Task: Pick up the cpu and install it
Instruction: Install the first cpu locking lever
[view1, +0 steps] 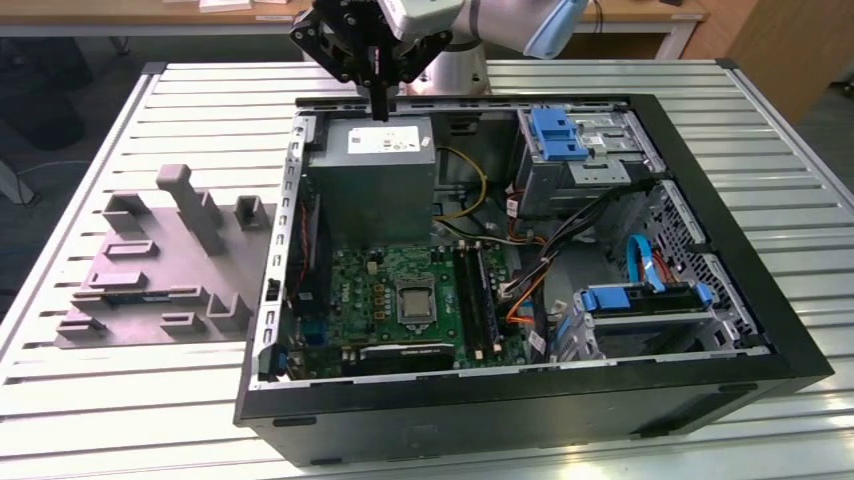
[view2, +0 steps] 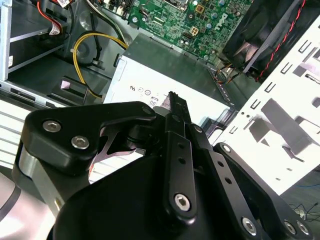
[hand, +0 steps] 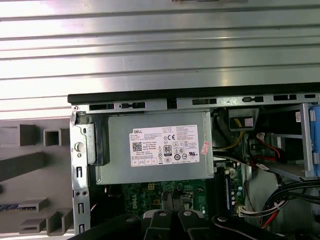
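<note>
My pincer (view1: 382, 112) pressed together, empty, above the power supply (view1: 378, 150), its label readable in the first wrist view, motherboard socket (view1: 412, 300) visible in the exterior view.

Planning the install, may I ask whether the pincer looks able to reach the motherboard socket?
Probably yes: the case is open, nothing covers the socket, and the pincer hangs above the neighbouring power supply.

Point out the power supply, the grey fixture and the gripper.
Power supply (view1: 378, 180): exterior view, its grey top face.
Fixture (view1: 154, 270): exterior view, its flat base plate.
Gripper (view1: 380, 112): exterior view, tip of its jaws above the power supply.
</note>
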